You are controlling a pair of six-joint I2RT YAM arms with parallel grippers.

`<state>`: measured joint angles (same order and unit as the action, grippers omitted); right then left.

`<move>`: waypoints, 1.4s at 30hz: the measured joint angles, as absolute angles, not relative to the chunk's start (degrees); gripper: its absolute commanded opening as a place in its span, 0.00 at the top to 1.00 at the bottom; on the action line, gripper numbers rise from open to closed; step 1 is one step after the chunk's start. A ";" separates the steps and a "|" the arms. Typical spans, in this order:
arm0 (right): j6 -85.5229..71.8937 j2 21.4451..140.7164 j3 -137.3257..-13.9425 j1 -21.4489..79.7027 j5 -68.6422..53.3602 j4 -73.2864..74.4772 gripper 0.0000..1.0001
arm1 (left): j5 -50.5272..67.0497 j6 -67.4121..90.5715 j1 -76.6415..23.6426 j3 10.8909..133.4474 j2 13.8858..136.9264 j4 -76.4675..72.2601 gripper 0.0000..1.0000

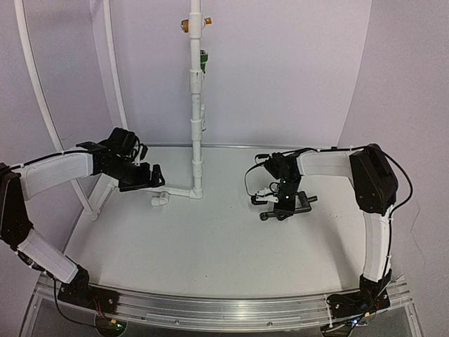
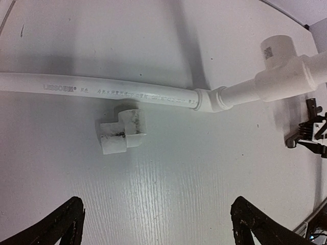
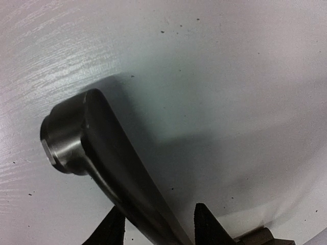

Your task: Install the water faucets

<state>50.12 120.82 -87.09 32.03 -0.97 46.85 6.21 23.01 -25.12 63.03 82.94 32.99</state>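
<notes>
The black metal faucet (image 1: pixel 269 214) lies on the white table (image 1: pixel 210 246) at the right of centre. My right gripper (image 1: pixel 284 202) is down over it. In the right wrist view the dark stem (image 3: pixel 97 148) runs from its round end at the left down between my fingers (image 3: pixel 112 227), which stand close on either side of it; the right gripper (image 3: pixel 158 214) is closing on the stem. My left gripper (image 1: pixel 156 175) is open and empty, hovering well above the table near the pipe's foot, also seen in the left wrist view (image 2: pixel 157 201).
A tall white pipe (image 1: pixel 196 105) stands at the back centre with an orange fitting (image 1: pixel 186 25) and a green fitting (image 1: pixel 203 60) high up. Its horizontal foot (image 2: pixel 117 92) lies on the table. A loose white elbow (image 2: pixel 121 131) sits beside it (image 1: pixel 160 199).
</notes>
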 measured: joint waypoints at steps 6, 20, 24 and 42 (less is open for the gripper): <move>48.93 120.95 -86.42 32.14 -1.77 46.97 0.67 | 0.84 22.24 -25.06 67.61 93.30 35.88 0.03; 45.16 118.25 -81.73 33.37 -7.17 46.60 0.90 | -3.20 14.76 -25.02 80.70 108.31 37.94 0.22; 43.82 117.38 -80.41 34.78 -8.29 46.39 0.89 | -2.61 13.31 -25.02 81.73 110.92 38.05 0.30; 36.79 116.03 -78.31 38.62 -18.49 47.29 0.76 | -2.06 9.51 -28.12 83.54 115.59 38.06 0.54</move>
